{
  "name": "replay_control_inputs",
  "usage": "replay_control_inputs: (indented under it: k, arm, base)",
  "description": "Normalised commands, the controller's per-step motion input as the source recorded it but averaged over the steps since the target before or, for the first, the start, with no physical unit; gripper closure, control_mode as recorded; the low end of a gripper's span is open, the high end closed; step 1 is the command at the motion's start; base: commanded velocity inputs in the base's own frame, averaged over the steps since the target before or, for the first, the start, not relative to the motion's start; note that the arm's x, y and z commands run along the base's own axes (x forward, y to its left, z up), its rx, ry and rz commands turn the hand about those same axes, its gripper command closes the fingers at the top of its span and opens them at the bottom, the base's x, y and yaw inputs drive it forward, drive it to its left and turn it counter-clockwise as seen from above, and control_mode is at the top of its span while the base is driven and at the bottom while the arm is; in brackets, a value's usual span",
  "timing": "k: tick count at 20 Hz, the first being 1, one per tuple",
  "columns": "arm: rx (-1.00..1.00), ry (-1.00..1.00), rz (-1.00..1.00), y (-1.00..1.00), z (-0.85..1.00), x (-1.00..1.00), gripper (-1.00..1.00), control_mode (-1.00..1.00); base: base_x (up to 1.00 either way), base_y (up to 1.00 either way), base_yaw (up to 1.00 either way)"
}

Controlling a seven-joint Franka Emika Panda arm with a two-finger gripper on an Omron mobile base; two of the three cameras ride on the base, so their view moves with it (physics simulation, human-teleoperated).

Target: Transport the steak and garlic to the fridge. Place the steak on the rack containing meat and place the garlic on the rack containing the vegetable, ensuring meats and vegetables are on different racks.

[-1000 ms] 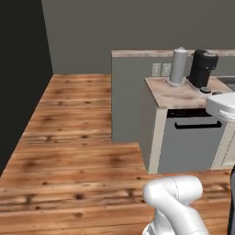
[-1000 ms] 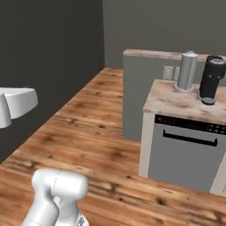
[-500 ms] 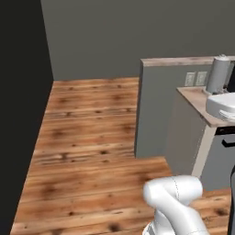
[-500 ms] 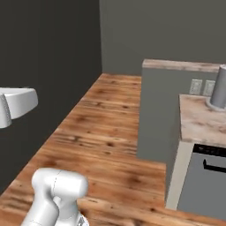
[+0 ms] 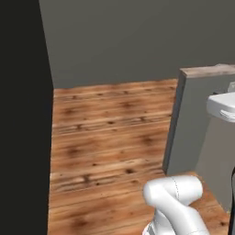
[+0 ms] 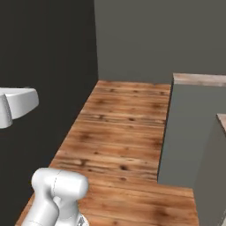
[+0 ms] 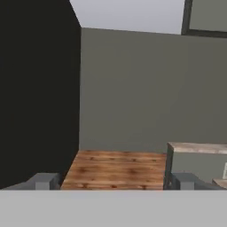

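The whole scene has slid right across both base views since a second ago — that is the base turning left, not the kitchen moving. The dishwasher, and the grey cylinder and black coffee maker that stood on the bench, have gone out of frame. What faces the robot now is the grey wall, the dark wall on the left, and a wide stretch of wood floor.

The grey partition with its stone cap sits at the right, and past it the bench edge just shows. The arm is folded low over the base.

In the hand view the gripper points level at the far wall; its jaws stand wide apart with nothing between them.

No steak, garlic or fridge can be seen, so where they lie can't be told from here. My read is that the robot is in transit or searching, with the carrying not yet begun.
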Motion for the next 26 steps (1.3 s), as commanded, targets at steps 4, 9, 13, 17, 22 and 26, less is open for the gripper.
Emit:
replay_control_inputs:
  k: [4, 9, 13, 17, 22, 26]
  arm:
    - [0.00, 0.00, 0.00, 0.00, 0.00, 0.00, -1.00, 1.00]
    - [0.00, 0.00, 0.00, 0.00, 0.00, 0.00, -1.00, 1.00]
    - [0.00, 0.00, 0.00, 0.00, 0.00, 0.00, -1.00, 1.00]
    - [0.00, 0.00, 0.00, 0.00, 0.00, 0.00, -1.00, 1.00]
    - [0.00, 0.00, 0.00, 0.00, 0.00, 0.00, -1.00, 1.00]
    - [0.00, 0.00, 0.00, 0.00, 0.00, 0.00, -1.00, 1.00]
  base:
    - [1.00, 1.00, -0.31]
    - [1.00, 1.00, -0.42]
    - [1.00, 1.00, -0.52]
    - [1.00, 1.00, -0.57]
    - [1.00, 0.99, -0.58]
    - [1.00, 1.00, -0.57]
